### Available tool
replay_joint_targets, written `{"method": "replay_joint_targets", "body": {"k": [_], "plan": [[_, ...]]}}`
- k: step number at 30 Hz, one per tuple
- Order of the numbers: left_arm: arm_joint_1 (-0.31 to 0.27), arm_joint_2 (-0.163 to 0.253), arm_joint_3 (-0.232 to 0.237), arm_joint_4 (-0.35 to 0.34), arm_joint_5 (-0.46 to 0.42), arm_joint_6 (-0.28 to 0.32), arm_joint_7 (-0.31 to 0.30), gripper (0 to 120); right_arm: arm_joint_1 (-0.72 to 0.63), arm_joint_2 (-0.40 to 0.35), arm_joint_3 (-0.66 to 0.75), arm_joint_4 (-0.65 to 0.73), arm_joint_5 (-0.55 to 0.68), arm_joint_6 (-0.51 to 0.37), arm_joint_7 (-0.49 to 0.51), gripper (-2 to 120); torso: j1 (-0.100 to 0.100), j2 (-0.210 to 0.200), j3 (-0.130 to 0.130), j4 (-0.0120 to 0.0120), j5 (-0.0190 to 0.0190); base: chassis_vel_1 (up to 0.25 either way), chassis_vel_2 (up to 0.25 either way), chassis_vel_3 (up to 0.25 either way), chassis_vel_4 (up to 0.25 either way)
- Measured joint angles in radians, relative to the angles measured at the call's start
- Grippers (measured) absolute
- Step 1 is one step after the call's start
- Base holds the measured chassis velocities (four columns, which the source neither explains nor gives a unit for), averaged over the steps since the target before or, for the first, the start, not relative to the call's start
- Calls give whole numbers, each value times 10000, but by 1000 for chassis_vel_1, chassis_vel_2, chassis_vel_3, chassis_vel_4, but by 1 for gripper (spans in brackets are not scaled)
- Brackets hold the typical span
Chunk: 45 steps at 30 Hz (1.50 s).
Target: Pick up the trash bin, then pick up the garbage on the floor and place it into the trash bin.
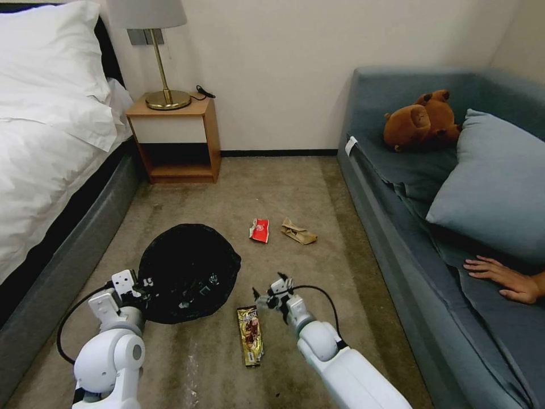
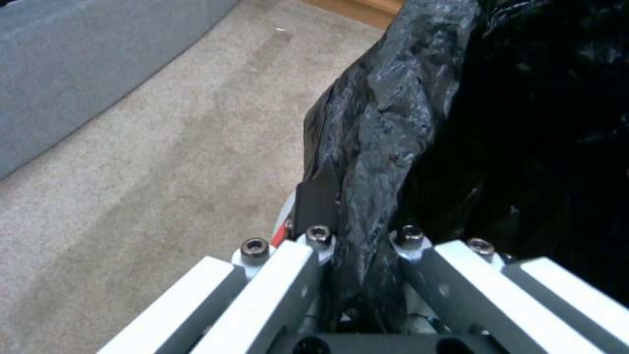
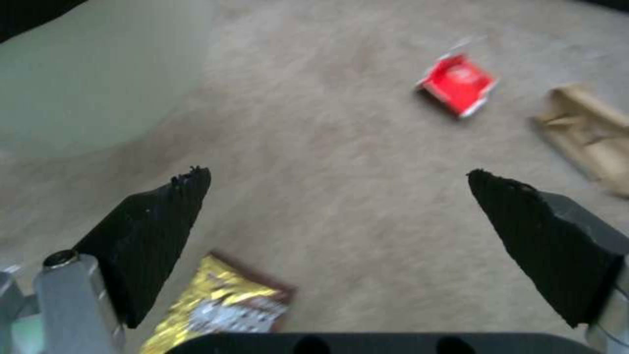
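Bin [image 1: 187, 272] held by its bag rim in left gripper [image 2: 360, 236], jaws closed tight. Right gripper [image 1: 271, 293] wide open, holding nothing — three bits of garbage left on floor: gold wrapper [image 1: 250, 335], red wrapper [image 1: 259, 230], brown bag [image 1: 298, 232].

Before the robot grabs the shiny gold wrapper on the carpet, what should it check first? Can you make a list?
1. Left gripper shut on the rim of the round bin with the crinkled black plastic bag: ok.
2. Right gripper open wide enough: ok, fingers spread apart.
3. Long gold-brown snack wrapper reachable: ok, flat on the carpet beside the right gripper.
4. Gripper over the wrapper: not ok, it sits past the wrapper's far end.
5. Red-white crumpled wrapper and crumpled brown paper bag out of the way: ok, farther off.
6. Person's hand clear: ok, resting on the sofa.
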Motion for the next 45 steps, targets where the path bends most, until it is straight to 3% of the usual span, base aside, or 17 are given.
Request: {"method": "replay_joint_targets", "body": {"k": [8,10,23,35,45], "plan": [[149,-140,27,-65,181,-35,22,1,308,-172,-649,-95,891,-644,-775,100,0,0,0,0,0,0,0,0,0],[179,-257,60,-138,355,-44,37,1,550,-242,-1047,-256,1539,-1243,-1015,100,0,0,0,0,0,0,0,0,0],[313,-395,-57,-88,484,-211,113,1,1445,-162,-2098,-920,2844,-3363,-635,100,0,0,0,0,0,0,0,0,0],[373,-455,-78,10,550,-374,184,1,1688,338,-2187,-2167,2590,-3536,-795,100,0,0,0,0,0,0,0,0,0],[412,-544,-20,188,646,-546,239,1,1588,539,-2007,-2444,2304,-3388,-901,100,0,0,0,0,0,0,0,0,0]]}}
